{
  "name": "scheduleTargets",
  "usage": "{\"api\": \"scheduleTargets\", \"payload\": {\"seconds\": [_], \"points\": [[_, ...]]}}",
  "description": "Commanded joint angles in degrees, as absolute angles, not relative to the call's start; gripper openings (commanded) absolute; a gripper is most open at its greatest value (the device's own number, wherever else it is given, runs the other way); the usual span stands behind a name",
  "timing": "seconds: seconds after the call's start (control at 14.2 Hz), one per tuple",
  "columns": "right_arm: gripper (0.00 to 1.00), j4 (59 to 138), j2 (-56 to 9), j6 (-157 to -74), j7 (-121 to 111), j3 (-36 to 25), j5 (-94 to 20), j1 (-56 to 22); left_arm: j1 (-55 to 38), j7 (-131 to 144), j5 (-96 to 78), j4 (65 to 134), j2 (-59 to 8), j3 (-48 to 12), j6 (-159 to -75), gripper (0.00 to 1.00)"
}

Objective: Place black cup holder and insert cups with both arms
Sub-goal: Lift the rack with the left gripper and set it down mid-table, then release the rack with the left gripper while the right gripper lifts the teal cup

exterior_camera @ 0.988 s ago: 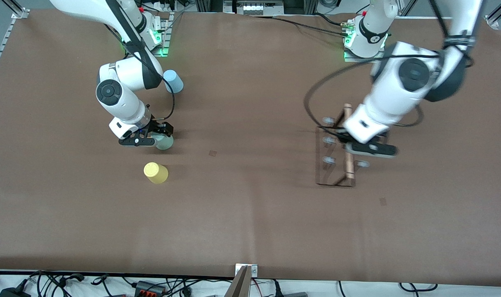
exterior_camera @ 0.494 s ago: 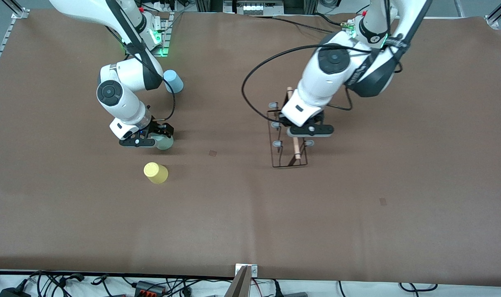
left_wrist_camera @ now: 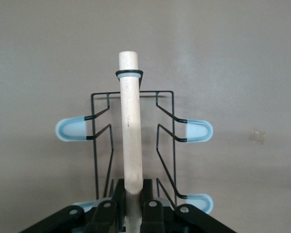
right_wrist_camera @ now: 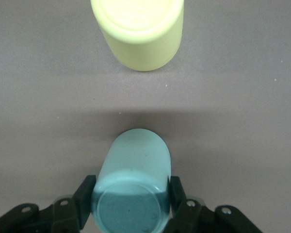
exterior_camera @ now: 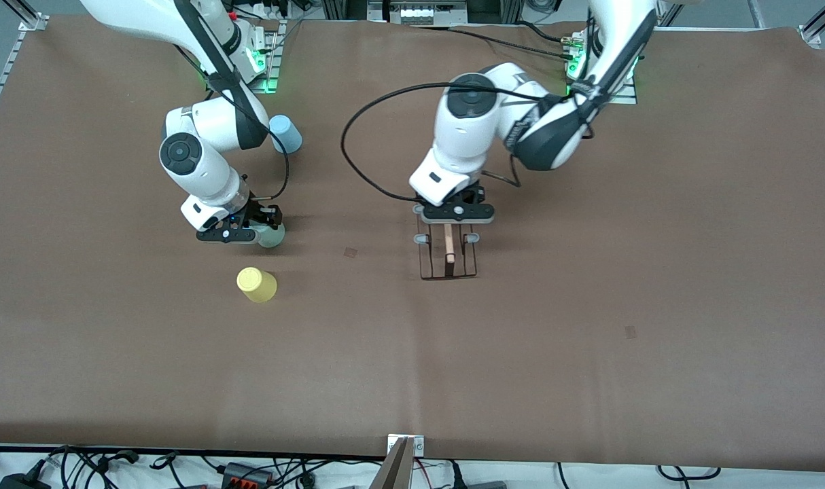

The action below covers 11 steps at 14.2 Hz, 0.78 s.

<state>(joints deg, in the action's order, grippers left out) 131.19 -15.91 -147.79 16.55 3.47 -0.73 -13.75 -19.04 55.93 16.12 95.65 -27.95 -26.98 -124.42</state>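
My left gripper (exterior_camera: 453, 216) is shut on the wooden rod (left_wrist_camera: 131, 131) of the black cup holder (exterior_camera: 448, 257) and holds it over the middle of the table. Light-blue-tipped prongs (left_wrist_camera: 198, 130) stick out on both sides of the rod. My right gripper (exterior_camera: 249, 231) is shut on the pale grey-green cup (exterior_camera: 272, 236), which stands base up on the table; its fingers (right_wrist_camera: 178, 193) press the sides of the cup (right_wrist_camera: 133, 179). The yellow cup (exterior_camera: 256, 284) stands base up nearer the front camera and also shows in the right wrist view (right_wrist_camera: 138, 29). The light blue cup (exterior_camera: 285, 134) stands near the right arm's base.
The brown table cover (exterior_camera: 589, 380) has two small dark marks (exterior_camera: 350, 252) (exterior_camera: 630, 331). The left arm's black cable (exterior_camera: 350, 153) loops out toward the right arm's end. A metal bracket (exterior_camera: 402, 451) and cables lie at the front edge.
My left arm has carried the cup holder from its own end to the middle of the table and turned it. My right gripper has stayed at the grey-green cup.
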Motion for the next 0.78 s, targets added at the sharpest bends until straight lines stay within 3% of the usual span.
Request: {"api": "scheduleTargets", "payload": {"seconds": [0.0, 0.28, 0.35, 0.42, 0.49, 0.56, 0.71], "points": [[0.18, 131.48, -12.24, -146.18, 14.24, 3.43, -0.70, -13.45, -20.65, 58.54, 18.11, 92.99, -29.97, -26.81, -124.27, 0.01], [0.17, 131.40, -0.91, -129.86, 9.50, 3.43, -0.70, -9.15, -20.83, 59.33, 18.19, 92.46, -30.76, -26.72, -127.00, 0.02], [0.17, 131.14, 1.21, -125.73, 9.41, 3.43, -0.70, -9.05, -21.18, 59.33, 18.19, 92.46, -30.76, -26.72, -127.00, 0.11], [0.15, 130.44, 2.80, -121.51, 9.58, 3.43, -0.70, -9.14, -21.27, 58.98, 18.28, 92.46, -30.76, -26.72, -126.83, 0.38], [0.15, 130.26, 3.94, -119.73, 9.58, 3.43, -0.70, -9.05, -21.18, 58.54, 18.37, 92.46, -30.67, -26.72, -126.74, 0.76], [0.15, 130.34, 4.48, -119.27, 9.67, 3.43, -0.70, -9.05, -21.18, 58.54, 18.28, 92.46, -30.50, -26.63, -126.74, 1.00], [0.15, 130.34, 5.53, -118.13, 9.76, 3.43, -1.05, -8.96, -20.48, 58.54, 18.28, 92.46, -29.36, -26.72, -126.22, 1.00]]}}
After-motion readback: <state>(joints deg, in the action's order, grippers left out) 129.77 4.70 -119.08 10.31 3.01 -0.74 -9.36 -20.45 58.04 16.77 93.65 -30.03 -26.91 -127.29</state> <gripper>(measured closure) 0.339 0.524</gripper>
